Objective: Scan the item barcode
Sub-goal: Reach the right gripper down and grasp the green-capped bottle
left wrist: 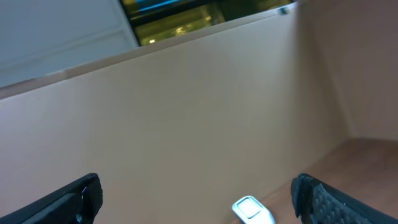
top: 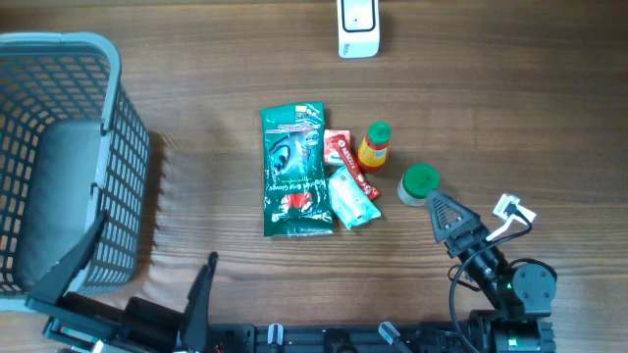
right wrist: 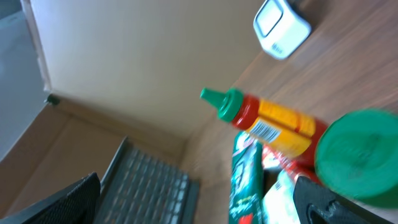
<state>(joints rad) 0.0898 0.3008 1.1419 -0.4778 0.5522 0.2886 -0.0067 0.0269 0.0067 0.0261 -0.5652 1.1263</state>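
jaws wide; right gripper (top: pixel 442 208) just beside green-lidded jar (top: pixel 420 180).

Green-lidded jar (top: pixel 420 182) beside standing sauce bottle (top: pixel 374 147)

Soft even light; faint shadow beside basket (top: pixel 123 176); green cap (right wrist: pixel 354 155) blurred, rt wrist cam.

Counter (top: pixel 510 98) tally:
- basket (top: pixel 110 59): one
- scanner (top: pixel 358 27): one
- green pouch (top: pixel 294 172): one
- red box (top: pixel 342 149): one
- long red packet: one
- pale packet (top: pixel 351 199): one
- sauce bottle (top: pixel 374 147): one
- green-lidded jar (top: pixel 420 182): one

Six grocery items, no kind repeated.
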